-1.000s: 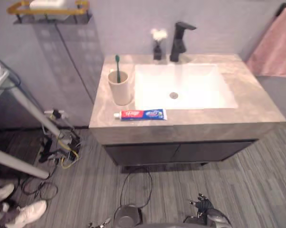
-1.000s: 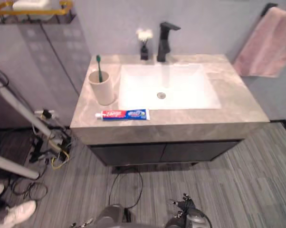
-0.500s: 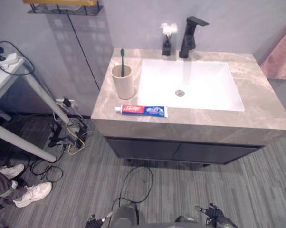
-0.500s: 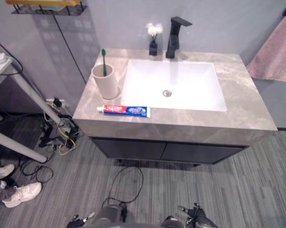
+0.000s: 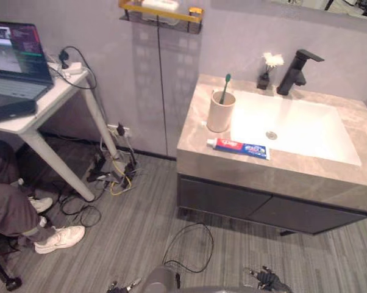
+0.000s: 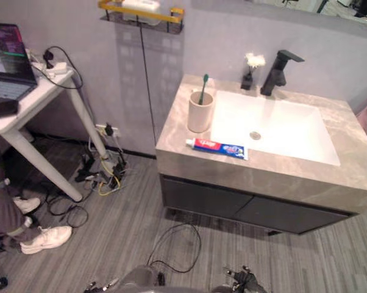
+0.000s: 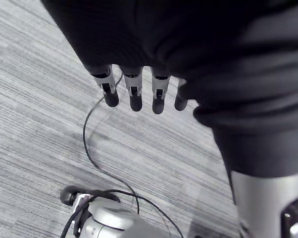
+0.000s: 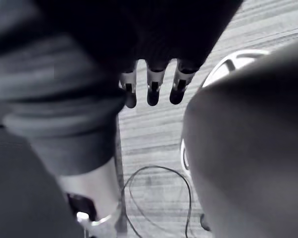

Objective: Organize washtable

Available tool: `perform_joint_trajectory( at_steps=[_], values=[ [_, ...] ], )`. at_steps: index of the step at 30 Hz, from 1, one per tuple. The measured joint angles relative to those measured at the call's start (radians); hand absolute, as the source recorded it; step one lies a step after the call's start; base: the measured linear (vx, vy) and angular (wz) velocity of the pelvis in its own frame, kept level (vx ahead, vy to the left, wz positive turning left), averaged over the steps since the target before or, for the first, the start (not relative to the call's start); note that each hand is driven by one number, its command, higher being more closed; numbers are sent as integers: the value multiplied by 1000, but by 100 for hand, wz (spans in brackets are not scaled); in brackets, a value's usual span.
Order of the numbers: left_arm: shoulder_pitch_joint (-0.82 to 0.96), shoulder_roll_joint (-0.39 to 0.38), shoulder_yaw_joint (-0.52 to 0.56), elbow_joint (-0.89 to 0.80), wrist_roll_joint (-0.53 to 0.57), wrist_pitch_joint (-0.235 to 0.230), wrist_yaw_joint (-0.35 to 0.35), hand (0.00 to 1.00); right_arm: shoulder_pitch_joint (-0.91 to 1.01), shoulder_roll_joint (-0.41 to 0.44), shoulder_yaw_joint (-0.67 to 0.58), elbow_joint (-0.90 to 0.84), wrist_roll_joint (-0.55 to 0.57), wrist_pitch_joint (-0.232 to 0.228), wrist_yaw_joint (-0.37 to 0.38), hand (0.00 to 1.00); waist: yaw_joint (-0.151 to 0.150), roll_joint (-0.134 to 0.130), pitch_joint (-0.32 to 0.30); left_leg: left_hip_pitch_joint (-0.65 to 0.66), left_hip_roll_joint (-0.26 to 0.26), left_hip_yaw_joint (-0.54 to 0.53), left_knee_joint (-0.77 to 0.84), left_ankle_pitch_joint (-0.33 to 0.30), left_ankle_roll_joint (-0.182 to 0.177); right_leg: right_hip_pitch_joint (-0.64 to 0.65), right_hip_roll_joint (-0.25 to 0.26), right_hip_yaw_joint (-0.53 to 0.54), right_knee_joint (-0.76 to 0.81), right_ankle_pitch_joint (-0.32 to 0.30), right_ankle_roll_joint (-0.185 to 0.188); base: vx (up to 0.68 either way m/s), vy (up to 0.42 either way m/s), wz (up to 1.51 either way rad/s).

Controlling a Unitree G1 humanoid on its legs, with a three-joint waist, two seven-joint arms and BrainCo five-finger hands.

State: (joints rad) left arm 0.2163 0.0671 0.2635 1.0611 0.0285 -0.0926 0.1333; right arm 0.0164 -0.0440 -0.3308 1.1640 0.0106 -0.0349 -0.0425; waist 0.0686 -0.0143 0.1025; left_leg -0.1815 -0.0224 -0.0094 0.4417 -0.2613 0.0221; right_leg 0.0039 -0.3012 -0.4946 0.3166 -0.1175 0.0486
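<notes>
The washtable's marble counter (image 5: 194, 131) stands at the right, some way ahead of me. On its left end a beige cup (image 5: 220, 112) holds a green toothbrush (image 5: 225, 84). A red and blue toothpaste tube (image 5: 238, 148) lies flat near the front edge, beside the white sink (image 5: 299, 125). Behind the sink are a black faucet (image 5: 296, 68) and a small vase with a white flower (image 5: 267, 68). My left hand (image 7: 134, 94) and right hand (image 8: 151, 89) both hang low over the floor, fingers straight and holding nothing.
A white desk (image 5: 46, 101) with an open laptop (image 5: 13, 58) stands at the left. A seated person's legs and white shoes (image 5: 58, 238) are under it. Cables and a power strip (image 5: 110, 177) lie between desk and washtable. A yellow-railed shelf (image 5: 162, 12) hangs on the wall.
The camera has turned left and drawn back: the washtable now sits at the right, and the laptop has come into view. The things on the counter have not moved.
</notes>
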Motion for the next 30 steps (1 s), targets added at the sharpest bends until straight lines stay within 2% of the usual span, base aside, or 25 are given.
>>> perform_joint_trajectory(
  at_steps=[1, 2, 4, 6, 8, 11, 16, 17, 20, 24, 27, 30],
  values=[
    [1, -1, 0, 0, 0, 0, 0, 0, 0, -2, 1, -1, 1, -1, 0, 0, 0, -2, -3, 9, -4, 0, -18, 10, 1, 12, 19, 1, -32, -7, 0, 21, -58, 5],
    [2, -1, 0, 2, 0, 0, -1, 0, 1, -8, 9, -1, 7, -2, -1, 0, 1, -8, -8, 15, -12, 0, -32, 22, 1, 41, 33, 5, -81, 1, 20, 24, -53, 6],
    [-1, -2, 3, 6, 0, 1, -1, 0, -1, -9, 13, -1, 16, -2, -2, 0, 0, 1, -6, 23, -13, -3, -39, 35, 6, 51, 37, 6, -91, 9, 34, 23, -68, 8],
    [1, -1, 4, 9, -12, 0, -2, 0, 1, -3, 13, -1, 18, -2, -2, 0, 0, -1, -7, 51, -11, -5, -60, 44, -8, 69, 41, 19, -94, 9, 34, 30, -93, 5],
    [2, 3, 15, 9, -19, 0, -4, 0, 2, -3, 12, -1, 17, -2, -4, 0, 4, -10, -12, 74, -6, 3, -93, 52, -17, 84, 51, 47, -121, 15, 42, -14, -87, -13],
    [4, 6, 23, 10, -19, 0, -9, 0, -9, 0, 12, -1, 13, -4, -7, 0, 2, -35, -31, 93, -4, 20, -168, 87, -24, 82, 58, 62, -190, 37, 79, -11, -87, -21],
    [4, 15, 38, 13, -18, 0, -24, 0, 24, 8, -10, 1, -7, -1, -19, 0, 2, -53, -35, 176, -5, 32, -320, 153, -33, 114, 70, 72, -242, 49, 63, 9, -73, -8],
    [3, 20, 53, 49, -18, 0, -23, 0, 10, 35, -3, 38, -13, -3, -18, 0, -29, -51, -52, 286, 7, 70, -545, 281, -47, 147, 111, 117, -300, 92, 46, -90, -45, -9],
    [3, 19, 53, 49, -18, 0, -23, 0, 12, 36, -2, 37, -13, -3, -18, 0, -28, -47, -50, 281, 11, 68, -545, 275, -50, 144, 109, 119, -300, 91, 47, -129, -42, -8],
    [3, 19, 53, 48, -20, -1, -24, 0, 12, 35, -2, 35, -11, -5, -18, 0, -28, -46, -49, 264, 5, 54, -545, 280, -53, 125, 105, 108, -300, 63, 79, -111, -39, 5],
    [4, 17, 53, 48, -39, -4, -26, 0, 14, 33, -1, 35, -10, -7, -20, 0, -25, -47, -50, 227, 5, 36, -545, 287, -52, 103, 107, 96, -307, 59, 84, -46, -24, 28],
    [5, 16, 53, 46, -67, -8, -34, 0, 13, 34, 21, 35, -4, -16, -21, 0, -5, -49, -57, 187, 4, 26, -545, 287, -52, 65, 109, 96, -318, 58, 87, 34, -15, 10]
  ],
)
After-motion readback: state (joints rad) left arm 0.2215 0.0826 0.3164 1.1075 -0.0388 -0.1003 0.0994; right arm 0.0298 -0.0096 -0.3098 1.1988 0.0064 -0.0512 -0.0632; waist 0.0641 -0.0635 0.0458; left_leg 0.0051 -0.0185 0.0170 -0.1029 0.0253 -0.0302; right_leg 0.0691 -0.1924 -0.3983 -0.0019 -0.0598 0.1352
